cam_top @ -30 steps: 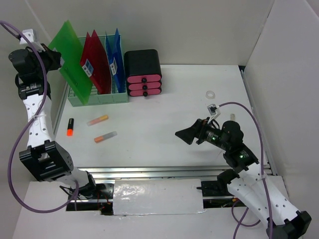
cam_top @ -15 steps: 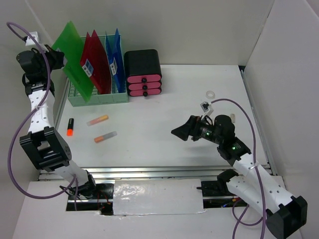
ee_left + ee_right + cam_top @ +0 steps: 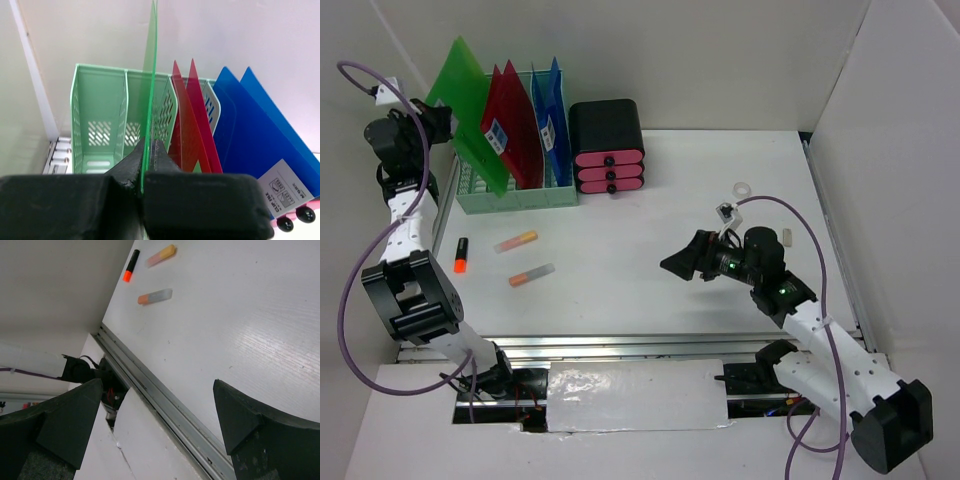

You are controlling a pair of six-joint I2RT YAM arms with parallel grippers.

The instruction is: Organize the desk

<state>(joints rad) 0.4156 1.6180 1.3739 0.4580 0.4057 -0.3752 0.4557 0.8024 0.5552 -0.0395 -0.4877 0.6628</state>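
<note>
The left end effector (image 3: 437, 122) is raised at the far left, its fingers pressed together on the edge of a green folder (image 3: 463, 100). The folder stands tilted with its lower part down at the left end of the mint-green file rack (image 3: 520, 197); which slot it is in cannot be told. Red folders (image 3: 512, 120) and blue folders (image 3: 551, 108) stand in the slots to its right. A black drawer box with pink fronts (image 3: 607, 140) sits touching the rack's right end.

The desk (image 3: 720, 180) spreads white and flat beyond both arm bases, with white panels to its left, right and far side and a silver rail (image 3: 620, 345) along its near edge.

On its near-left part lie three markers: an orange-and-black one (image 3: 461, 255) furthest left, a yellow-and-pink one (image 3: 516, 241) and an orange-and-grey one (image 3: 531, 274) just to the right. A small white ring (image 3: 743, 189) lies on the right.

The right end effector (image 3: 678, 265) hovers over the middle right of the desk, pointing left, fingers wide apart and holding nothing.
</note>
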